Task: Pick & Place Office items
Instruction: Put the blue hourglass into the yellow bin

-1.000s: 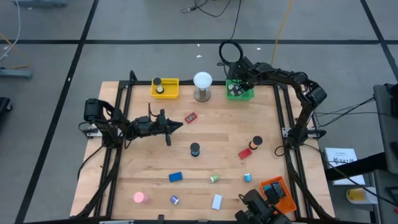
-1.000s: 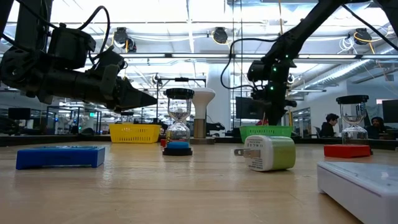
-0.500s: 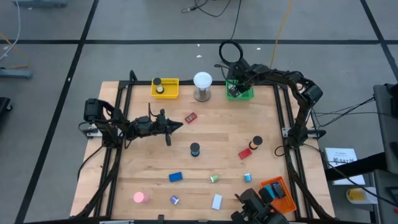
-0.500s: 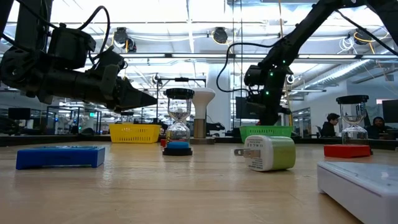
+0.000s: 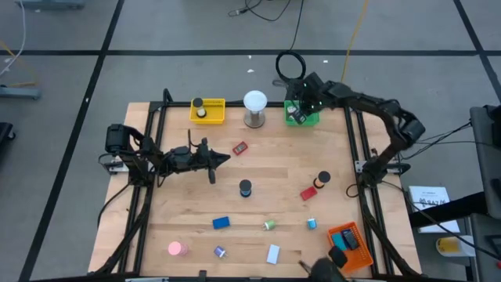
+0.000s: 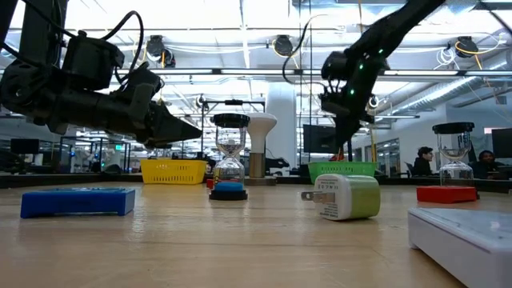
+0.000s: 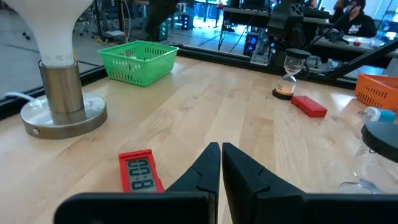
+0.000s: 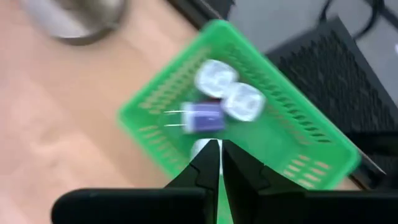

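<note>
Both of my grippers are shut and hold nothing. My left gripper (image 5: 226,159) (image 7: 221,152) hovers level over the table's left half, pointing at a red block with digits (image 5: 240,147) (image 7: 140,172). My right gripper (image 5: 301,103) (image 8: 219,149) hangs above the green tray (image 5: 302,116) (image 8: 273,143), slanting down. In that tray lie a blue-purple plug (image 8: 203,117) and two white round pieces (image 8: 215,77). Loose on the wood lie a blue block (image 5: 221,223), a red block (image 5: 308,193), a white block (image 5: 272,253), a green-and-white plug-in charger, a pink disc (image 5: 177,249) and two hourglasses (image 5: 246,188).
A white ball lamp on a metal stand (image 5: 254,108) stands between the yellow tray (image 5: 207,110) and the green tray at the far edge. An orange tray (image 5: 350,243) sits at the near right corner. A dark frame rail (image 5: 358,157) runs along each side of the table.
My right gripper has risen higher above the green tray and tipped a little, staying shut. Its elbow has swung toward the table's right edge.
</note>
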You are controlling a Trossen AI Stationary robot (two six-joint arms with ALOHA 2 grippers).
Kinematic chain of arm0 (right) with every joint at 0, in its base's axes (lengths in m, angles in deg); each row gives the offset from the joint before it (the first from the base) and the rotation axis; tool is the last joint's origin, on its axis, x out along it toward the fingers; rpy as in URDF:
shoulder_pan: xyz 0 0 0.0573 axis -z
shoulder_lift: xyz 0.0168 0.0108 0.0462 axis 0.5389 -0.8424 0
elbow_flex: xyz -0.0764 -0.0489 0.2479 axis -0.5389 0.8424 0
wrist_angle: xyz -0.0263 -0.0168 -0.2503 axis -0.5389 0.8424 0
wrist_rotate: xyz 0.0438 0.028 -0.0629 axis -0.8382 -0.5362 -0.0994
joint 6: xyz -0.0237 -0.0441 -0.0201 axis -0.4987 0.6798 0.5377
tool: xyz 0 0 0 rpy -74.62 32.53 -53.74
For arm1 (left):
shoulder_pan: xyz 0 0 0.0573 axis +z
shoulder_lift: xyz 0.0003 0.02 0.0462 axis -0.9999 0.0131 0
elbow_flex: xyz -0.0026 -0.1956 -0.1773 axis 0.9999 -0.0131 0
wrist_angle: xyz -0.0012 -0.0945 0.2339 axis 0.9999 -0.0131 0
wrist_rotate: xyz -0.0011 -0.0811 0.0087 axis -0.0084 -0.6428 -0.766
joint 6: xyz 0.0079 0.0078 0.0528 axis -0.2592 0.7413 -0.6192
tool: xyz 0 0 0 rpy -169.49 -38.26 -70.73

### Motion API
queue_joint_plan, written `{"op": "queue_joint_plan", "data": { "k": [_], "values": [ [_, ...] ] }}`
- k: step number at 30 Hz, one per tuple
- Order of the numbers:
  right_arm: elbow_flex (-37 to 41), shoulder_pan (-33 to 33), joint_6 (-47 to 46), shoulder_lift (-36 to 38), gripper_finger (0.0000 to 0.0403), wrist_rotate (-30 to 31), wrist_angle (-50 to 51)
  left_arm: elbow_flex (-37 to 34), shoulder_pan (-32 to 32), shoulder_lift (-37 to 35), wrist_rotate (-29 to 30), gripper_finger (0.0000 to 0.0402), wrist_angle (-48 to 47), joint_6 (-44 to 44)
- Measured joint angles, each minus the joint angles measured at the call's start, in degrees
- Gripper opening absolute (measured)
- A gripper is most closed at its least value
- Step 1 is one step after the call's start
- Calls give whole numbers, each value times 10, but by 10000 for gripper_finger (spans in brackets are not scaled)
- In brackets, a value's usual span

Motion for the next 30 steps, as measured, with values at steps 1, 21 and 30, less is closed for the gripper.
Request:
{"op": "queue_joint_plan", "data": {
  "k": [1, 21, 30],
  "values": [
    [20, -10, 0, 17, 13, 0, -20, 0, 0, 0, 0, 21, 0, 7],
    [376, -140, -76, 275, 13, -1, -486, 17, -19, -261, -46, 21, -182, 27],
    [381, -185, -32, 297, 2, -2, -529, 151, -152, -380, 130, 21, -659, 31]
  ]
}}
